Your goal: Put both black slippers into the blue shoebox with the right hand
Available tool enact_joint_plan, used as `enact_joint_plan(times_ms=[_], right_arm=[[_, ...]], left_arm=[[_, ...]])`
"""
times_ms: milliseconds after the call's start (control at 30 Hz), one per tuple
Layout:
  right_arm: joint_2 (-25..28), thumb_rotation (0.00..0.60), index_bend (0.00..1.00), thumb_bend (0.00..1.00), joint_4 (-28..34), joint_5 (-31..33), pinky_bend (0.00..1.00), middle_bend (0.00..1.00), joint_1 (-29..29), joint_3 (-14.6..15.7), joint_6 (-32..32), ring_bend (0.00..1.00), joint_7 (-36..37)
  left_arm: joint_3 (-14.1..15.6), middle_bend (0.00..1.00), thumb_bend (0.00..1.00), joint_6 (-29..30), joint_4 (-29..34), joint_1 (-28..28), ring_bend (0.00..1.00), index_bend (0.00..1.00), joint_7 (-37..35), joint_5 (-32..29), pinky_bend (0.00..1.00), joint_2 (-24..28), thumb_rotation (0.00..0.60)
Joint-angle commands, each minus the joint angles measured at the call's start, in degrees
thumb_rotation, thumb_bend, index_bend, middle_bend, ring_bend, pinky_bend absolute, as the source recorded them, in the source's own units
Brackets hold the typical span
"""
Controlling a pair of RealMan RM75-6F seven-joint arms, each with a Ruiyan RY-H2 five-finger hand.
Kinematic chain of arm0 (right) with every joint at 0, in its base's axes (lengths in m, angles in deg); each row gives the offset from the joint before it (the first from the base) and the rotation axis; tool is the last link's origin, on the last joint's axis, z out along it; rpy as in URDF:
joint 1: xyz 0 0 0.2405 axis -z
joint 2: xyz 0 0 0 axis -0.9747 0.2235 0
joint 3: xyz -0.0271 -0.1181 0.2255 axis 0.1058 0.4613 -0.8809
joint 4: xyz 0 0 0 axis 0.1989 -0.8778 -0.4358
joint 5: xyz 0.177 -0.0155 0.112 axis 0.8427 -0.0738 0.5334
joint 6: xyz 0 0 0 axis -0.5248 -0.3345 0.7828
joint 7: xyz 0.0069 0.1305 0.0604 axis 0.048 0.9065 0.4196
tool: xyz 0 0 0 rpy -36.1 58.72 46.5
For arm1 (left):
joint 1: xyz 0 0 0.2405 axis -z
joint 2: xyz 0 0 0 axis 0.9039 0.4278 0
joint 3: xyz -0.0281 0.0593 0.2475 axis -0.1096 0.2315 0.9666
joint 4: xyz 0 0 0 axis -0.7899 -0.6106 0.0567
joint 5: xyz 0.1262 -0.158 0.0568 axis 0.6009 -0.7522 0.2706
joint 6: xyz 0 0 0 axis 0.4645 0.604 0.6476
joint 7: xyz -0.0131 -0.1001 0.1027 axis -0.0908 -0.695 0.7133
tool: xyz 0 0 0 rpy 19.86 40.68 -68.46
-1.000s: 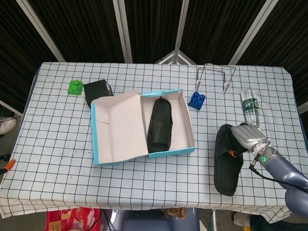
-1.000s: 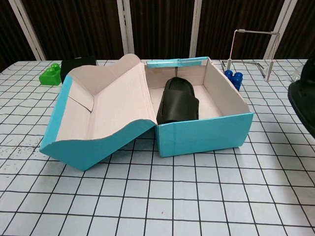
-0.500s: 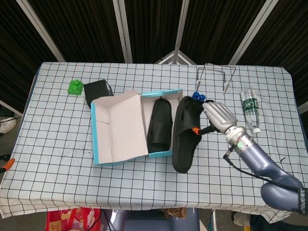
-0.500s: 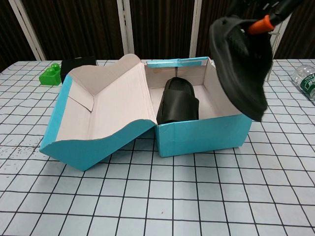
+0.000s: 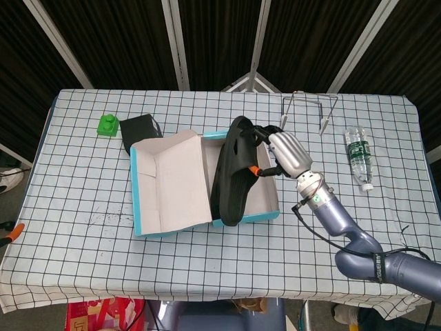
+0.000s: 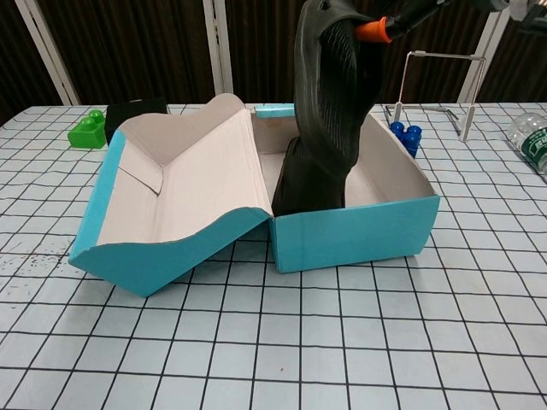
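I have the right robot hand [image 5: 284, 156] gripping the second black slipper [image 5: 236, 167] by its strap end, fingers wrapped around it. The slipper hangs steeply tilted over the blue shoebox [image 5: 269, 215], its lower end still above the open compartment. In the chest view the held slipper covers the first black slipper [image 6: 295, 190], which lies in the box beneath it. The box sits near the middle of the tabletop [image 5: 83, 186], its lid [image 5: 169, 183] folded open toward the left edge. I can see my left robot hand's fingertips at the left edge of the head view.
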Motion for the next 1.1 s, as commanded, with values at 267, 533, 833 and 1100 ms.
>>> enact_joint_plan(times_ms=[267, 533, 833, 1100], right_arm=[[-7.78, 0.600, 0.45, 0.36, -12.43, -3.76, 0.20, 0.38, -1.71, 0.55, -1.20, 0.40, 4.60], [-14.04, 0.600, 0.46, 0.36, -22.57, -9.44, 0.20, 0.38, -2.28, 1.79, 1.72, 0.40, 10.42], [-21.32, 0.600, 0.47, 0.36, -33.53, -13.05, 0.20, 0.38, -2.76, 1.85, 7.06, 0.40, 16.56], [-25.51, 0.600, 0.48, 0.36, -41.82, -14.21, 0.20, 0.38, -2.97, 2.45, 8.81, 0.40, 20.31]], left_arm=[[-0.71, 0.04, 0.08, 1.63, -5.19, 1.26, 0.00, 0.20, -1.86, 1.84, 0.05, -3.92, 0.600], [-0.56, 0.04, 0.08, 2.12, -4.91, 1.12, 0.00, 0.20, -0.43, 1.93, 0.05, -4.23, 0.600], [-0.60, 0.04, 0.08, 1.55, -4.44, 1.10, 0.00, 0.21, 0.90, 1.01, 0.05, -4.13, 0.600], [-0.54, 0.04, 0.08, 1.11, -4.10, 1.23, 0.00, 0.21, 1.89, 0.66, 0.05, -4.23, 0.600]])
